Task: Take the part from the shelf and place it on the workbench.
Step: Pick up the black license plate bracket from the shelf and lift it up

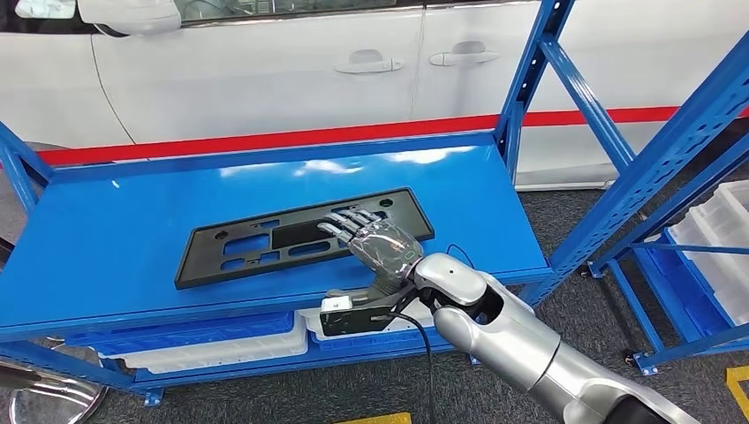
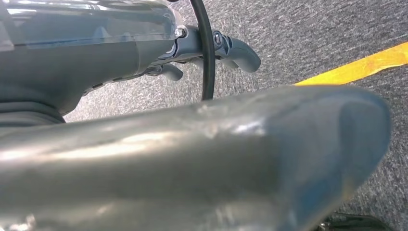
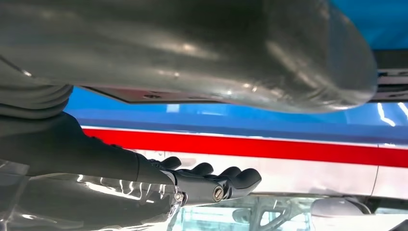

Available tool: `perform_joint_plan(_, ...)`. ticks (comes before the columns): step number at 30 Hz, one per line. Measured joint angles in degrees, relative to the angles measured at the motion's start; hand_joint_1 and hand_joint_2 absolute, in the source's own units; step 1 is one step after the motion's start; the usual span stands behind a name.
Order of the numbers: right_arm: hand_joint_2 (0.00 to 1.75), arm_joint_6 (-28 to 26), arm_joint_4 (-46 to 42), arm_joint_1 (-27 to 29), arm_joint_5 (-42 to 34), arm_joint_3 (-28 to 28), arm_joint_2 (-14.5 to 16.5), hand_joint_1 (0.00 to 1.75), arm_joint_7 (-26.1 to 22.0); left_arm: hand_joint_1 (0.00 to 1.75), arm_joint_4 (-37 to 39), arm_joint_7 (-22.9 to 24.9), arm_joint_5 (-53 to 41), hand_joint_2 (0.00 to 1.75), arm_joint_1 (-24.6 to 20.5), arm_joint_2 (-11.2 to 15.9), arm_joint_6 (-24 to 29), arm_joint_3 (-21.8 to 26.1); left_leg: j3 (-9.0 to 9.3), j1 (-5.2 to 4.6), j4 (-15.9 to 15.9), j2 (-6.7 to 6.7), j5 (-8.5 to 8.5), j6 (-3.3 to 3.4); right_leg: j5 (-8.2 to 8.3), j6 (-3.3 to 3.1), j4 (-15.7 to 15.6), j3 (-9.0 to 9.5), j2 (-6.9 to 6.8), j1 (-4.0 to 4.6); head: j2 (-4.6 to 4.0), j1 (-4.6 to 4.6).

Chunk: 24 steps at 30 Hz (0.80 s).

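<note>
Nearest thing, lower right of the head view: the shiny silver right arm reaching up, a black cable looping under its wrist. The right hand (image 1: 371, 240) hovers or rests flat over the part (image 1: 300, 237), fingers stretched out, gripping nothing. The part is a flat, matte black plastic plate with rectangular cutouts, lying mid-frame on the glossy blue shelf (image 1: 132, 238). White bins (image 1: 212, 346) sit underneath. Behind it all, a white car (image 1: 265, 71). The left hand (image 2: 211, 48) hangs over speckled grey carpet; can't tell its state.

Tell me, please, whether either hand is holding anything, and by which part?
Nothing is held. The right hand hovers flat and open over the black part; the left hand hangs over the floor with nothing in it.
</note>
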Motion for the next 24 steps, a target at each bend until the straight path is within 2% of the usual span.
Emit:
perform_joint_plan(5,0.00,-0.04,1.60,-1.03,-0.77,0.30,0.47,0.00,0.44,0.00,0.00,-0.02,0.00,0.00,0.01,0.01,-0.01,0.00,-0.03,-0.09,0.10,-0.01,-0.02,0.03,0.04,0.06,-0.04,0.01,0.00,-0.11,0.00,0.00)
perform_joint_plan(9,0.00,-0.04,2.29,-1.89,-1.04,0.30,0.68,0.00,0.58,0.00,0.00,0.00,0.00,0.00,0.02,0.11,-0.02,0.00,-0.16,-0.51,0.43,-0.01,-0.19,0.43,0.13,0.54,-0.08,-0.01,-0.01,-0.37,0.00,0.00)
perform_joint_plan(11,0.00,-0.06,2.50,-2.23,-1.08,0.29,0.80,0.00,0.63,0.00,0.00,-0.01,-0.01,0.00,0.01,0.15,-0.02,0.00,0.12,-0.26,-0.12,0.03,0.07,0.78,-0.08,0.85,0.14,-0.02,-0.02,-0.36,0.00,0.01)
perform_joint_plan(13,0.00,-0.07,2.64,-2.58,-1.11,0.28,0.88,0.00,0.64,0.00,0.00,-0.06,-0.02,0.00,-0.03,0.16,-0.03,0.00,0.59,0.10,-0.84,0.14,0.43,1.27,-1.90,1.23,3.09,-1.37,-0.02,-0.41,0.00,0.01)
perform_joint_plan(16,0.00,-0.07,3.05,-2.55,-1.19,0.28,0.88,0.00,0.70,0.00,0.00,-0.23,-0.04,0.00,-0.06,0.17,-0.04,0.00,0.80,0.15,-0.98,0.20,0.39,1.48,-6.57,1.71,14.06,-7.11,-0.05,-0.88,0.00,0.02)
perform_joint_plan(17,0.00,-0.07,3.24,-2.43,-1.24,0.28,0.87,0.00,0.75,0.00,0.00,-0.31,-0.05,0.00,-0.01,0.17,-0.04,0.00,0.86,0.15,-0.92,0.19,0.26,1.43,-6.87,1.82,16.36,-8.53,-0.07,-1.04,0.00,0.01)
perform_joint_plan(18,0.00,-0.08,3.41,-2.36,-1.30,0.27,0.86,0.00,0.80,0.00,0.00,-0.37,-0.05,0.00,0.03,0.17,-0.04,0.00,0.99,0.16,-0.84,0.16,0.08,1.34,-6.05,1.87,16.54,-8.92,-0.10,-1.17,0.00,0.02)
perform_joint_plan(19,0.00,-0.08,3.55,-2.35,-1.38,0.27,0.85,0.00,0.86,0.00,0.00,-0.43,-0.07,0.00,0.06,0.16,-0.04,-0.01,1.25,0.17,-0.72,0.13,-0.20,1.19,-4.14,1.85,14.27,-8.00,-0.14,-1.27,0.00,0.02)
perform_joint_plan(20,0.00,-0.09,3.63,-2.40,-1.43,0.26,0.85,0.00,0.90,0.00,0.00,-0.47,-0.08,0.00,0.07,0.16,-0.04,-0.01,1.59,0.17,-0.57,0.10,-0.60,0.99,-1.79,1.74,10.20,-6.15,-0.19,-1.33,0.00,0.02)
perform_joint_plan(21,0.00,-0.09,3.71,-2.46,-1.46,0.26,0.85,0.00,0.93,0.00,0.00,-0.49,-0.08,0.00,0.06,0.15,-0.04,-0.02,1.80,0.11,-0.41,0.09,-1.02,0.70,-0.24,1.55,6.38,-4.18,-0.23,-1.29,0.00,0.02)
perform_joint_plan(22,0.00,-0.09,3.77,-2.53,-1.49,0.25,0.87,0.00,0.96,0.00,0.00,-0.52,-0.09,0.00,0.01,0.17,-0.04,-0.02,1.94,0.05,-0.22,0.07,-1.42,0.34,0.67,1.33,3.33,-2.61,-0.24,-1.23,0.00,0.01)
perform_joint_plan(23,0.00,-0.10,3.83,-2.56,-1.50,0.24,0.88,0.00,0.98,0.00,0.00,-0.54,-0.09,0.00,-0.04,0.19,-0.04,-0.02,1.99,0.01,-0.09,0.09,-1.72,-0.01,0.77,1.10,1.68,-1.79,-0.20,-1.13,0.00,0.01)
perform_joint_plan(24,0.00,-0.12,3.92,-2.58,-1.51,0.22,0.88,0.00,1.01,0.00,0.00,-0.54,-0.09,0.00,-0.08,0.20,-0.04,-0.02,1.96,-0.01,-0.06,0.11,-1.91,-0.37,0.33,0.83,1.43,-1.60,-0.13,-0.98,0.00,0.01)
